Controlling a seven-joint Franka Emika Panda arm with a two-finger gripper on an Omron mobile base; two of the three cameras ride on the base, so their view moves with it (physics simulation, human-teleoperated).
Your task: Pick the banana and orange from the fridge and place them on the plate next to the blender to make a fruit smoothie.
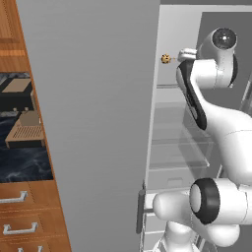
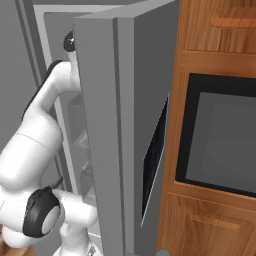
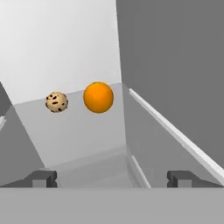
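My gripper [image 3: 112, 178] is spread wide and empty, facing the orange [image 3: 98, 97] on the fridge [image 1: 88, 123] shelf beside a speckled lump [image 3: 57, 102]; smooth, round, likely roll-prone, so I'd pinch across its middle.

The open fridge [image 1: 98, 123] door is covering most of the left base view, hiding the greater part of the interior; its top and bottom are running off the picture's edges. Beyond its edge, the brown-speckled lump [image 1: 166, 59] is appearing too small to make out in detail. The arm [image 1: 216, 123] is blocking the right part of the shelves, and its hand is reaching out of sight behind the wrist. In the right base view, the door [image 2: 120, 130] is hiding the arm's [image 2: 45, 105] far end and nearly all the shelves. In the hand view, the gripper [image 3: 112, 178] fingertips are being cut off by the bottom band, so only their tops are showing, spread wide apart.
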